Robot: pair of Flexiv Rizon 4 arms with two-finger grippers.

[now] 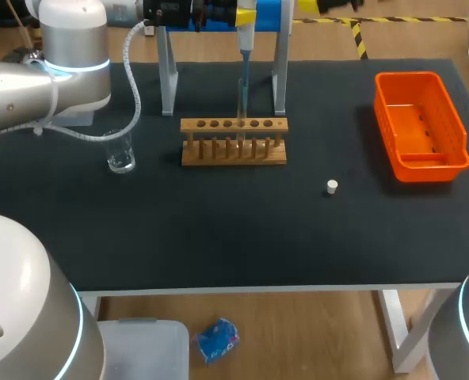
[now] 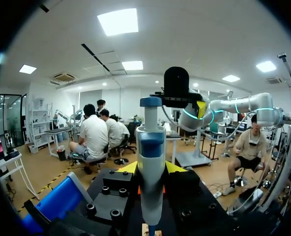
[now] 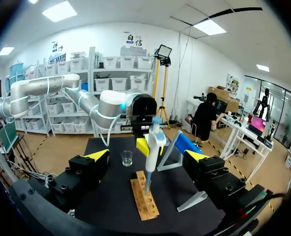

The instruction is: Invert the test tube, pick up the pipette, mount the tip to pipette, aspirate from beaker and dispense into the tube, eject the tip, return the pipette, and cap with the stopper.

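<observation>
Closest, the pipette (image 2: 151,162) stands upright in the left wrist view, clamped by the left tool (image 2: 150,169). In the head view the left arm (image 1: 28,79) comes in from upper left and lies level across to top centre, the pipette's thin end down at the wooden rack (image 1: 233,150) (well back from the near edge of the worktop (image 1: 219,237)). The beaker (image 1: 121,154) sits left of it, the stopper (image 1: 332,187) lower right, well apart; the orange bin (image 1: 421,127) is by the right edge. Only the right wrist view shows the right tool (image 3: 147,156), fingers wide, holding nothing.

a lab: pipette (image 2: 151,167), beaker (image 1: 120,153), tube rack (image 1: 233,141) (wooden).
</observation>
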